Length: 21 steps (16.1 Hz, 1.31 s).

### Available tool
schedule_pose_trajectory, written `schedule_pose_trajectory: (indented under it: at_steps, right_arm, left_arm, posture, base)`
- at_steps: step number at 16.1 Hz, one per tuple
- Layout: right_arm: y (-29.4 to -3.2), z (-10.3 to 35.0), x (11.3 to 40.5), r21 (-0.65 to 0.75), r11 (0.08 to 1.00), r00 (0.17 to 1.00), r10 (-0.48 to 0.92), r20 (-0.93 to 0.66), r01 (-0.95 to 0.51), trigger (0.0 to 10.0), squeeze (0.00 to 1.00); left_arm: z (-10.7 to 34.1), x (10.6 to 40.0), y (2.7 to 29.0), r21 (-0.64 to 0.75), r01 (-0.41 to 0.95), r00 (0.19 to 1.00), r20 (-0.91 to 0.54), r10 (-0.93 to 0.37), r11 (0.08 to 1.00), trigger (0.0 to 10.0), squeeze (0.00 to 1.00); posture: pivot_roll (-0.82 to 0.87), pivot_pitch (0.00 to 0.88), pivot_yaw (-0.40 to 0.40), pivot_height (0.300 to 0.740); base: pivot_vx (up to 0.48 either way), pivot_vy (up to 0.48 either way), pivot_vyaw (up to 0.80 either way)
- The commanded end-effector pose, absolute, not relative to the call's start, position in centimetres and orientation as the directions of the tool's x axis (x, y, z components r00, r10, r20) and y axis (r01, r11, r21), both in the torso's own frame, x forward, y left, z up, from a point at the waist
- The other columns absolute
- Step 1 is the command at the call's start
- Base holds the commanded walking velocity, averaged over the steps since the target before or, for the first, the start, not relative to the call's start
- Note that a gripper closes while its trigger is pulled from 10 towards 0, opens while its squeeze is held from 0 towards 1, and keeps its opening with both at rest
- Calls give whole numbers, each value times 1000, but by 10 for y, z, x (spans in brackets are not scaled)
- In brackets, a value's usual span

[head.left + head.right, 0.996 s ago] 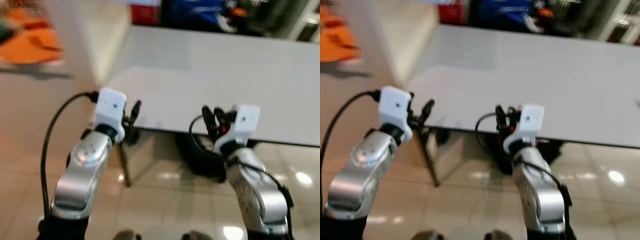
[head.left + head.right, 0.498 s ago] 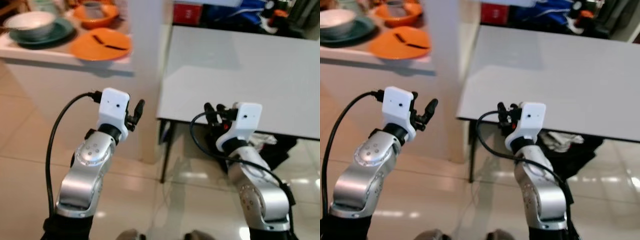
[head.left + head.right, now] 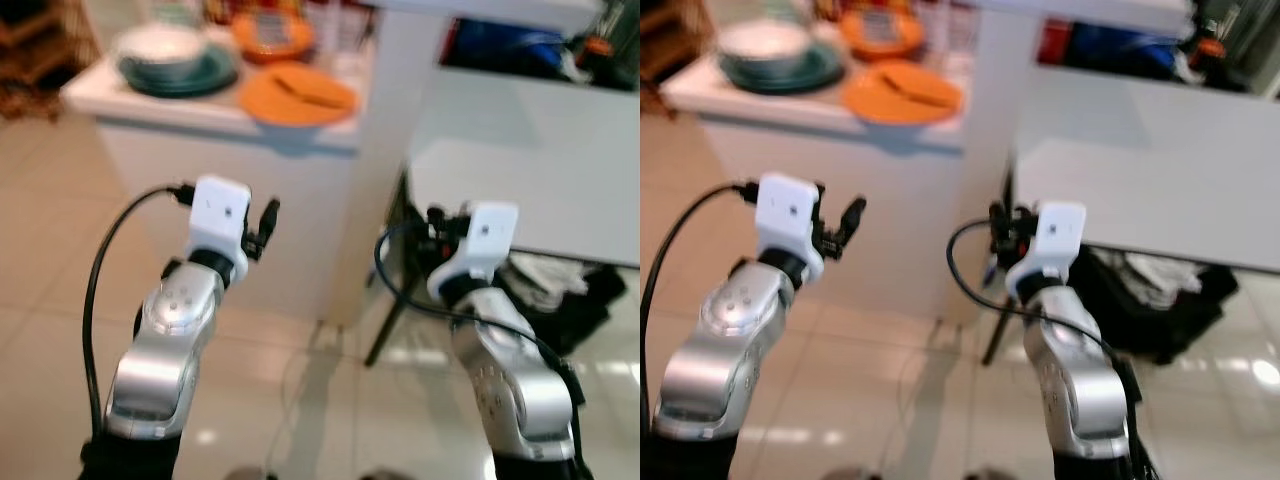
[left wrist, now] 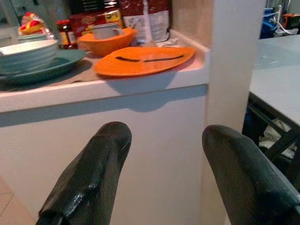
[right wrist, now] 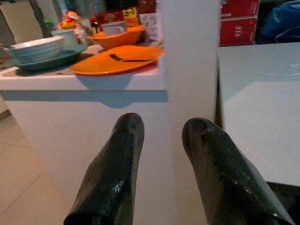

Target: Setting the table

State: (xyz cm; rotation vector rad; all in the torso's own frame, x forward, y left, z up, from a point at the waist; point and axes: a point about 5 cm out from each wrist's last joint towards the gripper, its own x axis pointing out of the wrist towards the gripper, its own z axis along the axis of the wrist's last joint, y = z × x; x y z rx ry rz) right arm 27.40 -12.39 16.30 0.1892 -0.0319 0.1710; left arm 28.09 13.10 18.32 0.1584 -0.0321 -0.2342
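While both arms are raised in front of the robot, neither gripper holds anything. On the white counter (image 4: 93, 91) at the left stand, from left to right, one green plate (image 4: 44, 70) carrying one pale bowl (image 4: 28, 50), one jar with a red lid (image 4: 65, 33), one orange bowl (image 4: 108, 42) with a grey cup (image 4: 107, 31) inside it, and one flat orange plate (image 4: 145, 61) with two dark sticks (image 4: 145, 58) lying across it end to end. Behind them, against the wall, are red packets (image 4: 140, 14) whose print is too blurred to read.

The left gripper (image 4: 164, 173) hangs in the air short of the counter front, below the level of the dishes, its two black fingers (image 4: 93, 173) spread well apart. A white pillar (image 5: 190, 70) rises at the counter's right end. The right gripper (image 5: 161, 173) points at the foot of this pillar, its two fingers (image 5: 115, 173) parted by a narrower gap and touching nothing.

Right of the pillar stands one grey table (image 3: 1140, 180). Beyond it are two red boxes (image 5: 238, 21) stacked one on the other; the lower one bears white characters that look like "315". A blue bag (image 5: 281, 23) lies beside them. Under the table sits a dark heap with pale cloth (image 3: 1140, 275) on a glossy tiled floor (image 3: 870, 370).
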Motion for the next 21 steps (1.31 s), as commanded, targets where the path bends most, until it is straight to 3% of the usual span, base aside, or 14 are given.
schedule_pose_trajectory:
  at_steps: [1, 4, 9, 14, 18, 21]
  right_arm:
    - [-134, 160, 273, 184, 973, 990, 133, 35, -138, 10000, 0]
    - [-133, 159, 277, 156, 979, 992, 129, 13, -130, 10000, 0]
    - [-133, 167, 282, 142, 978, 988, 146, 44, -151, 10000, 0]
    - [-134, 167, 282, 133, 981, 990, 138, 38, -142, 10000, 0]
    - [-137, 166, 283, 175, 976, 992, 124, 35, -129, 10000, 0]
    - [-141, 167, 280, 190, 975, 993, 108, 43, -114, 10000, 0]
  left_arm:
    - [188, 280, 124, 135, 232, 970, 36, -239, 963, 10000, 0]
    - [196, 282, 124, 141, 237, 967, 63, -248, 961, 10000, 0]
    - [200, 281, 123, 131, 257, 961, 74, -268, 958, 10000, 0]
    - [200, 281, 121, 143, 272, 956, 74, -284, 952, 10000, 0]
    - [200, 280, 120, 147, 274, 956, 71, -286, 951, 10000, 0]
    - [199, 280, 119, 150, 288, 952, 66, -300, 946, 10000, 0]
  posture:
    - [45, 41, -45, 740]
    - [50, 41, -50, 740]
    - [52, 45, -51, 740]
    - [51, 46, -54, 740]
    - [51, 47, -57, 740]
    - [48, 48, -58, 740]
  base:
    - [0, 0, 0]
    - [0, 0, 0]
    - [437, 0, 0]
    - [480, 0, 674]
    - [480, 0, 0]
    - [480, 0, -704]
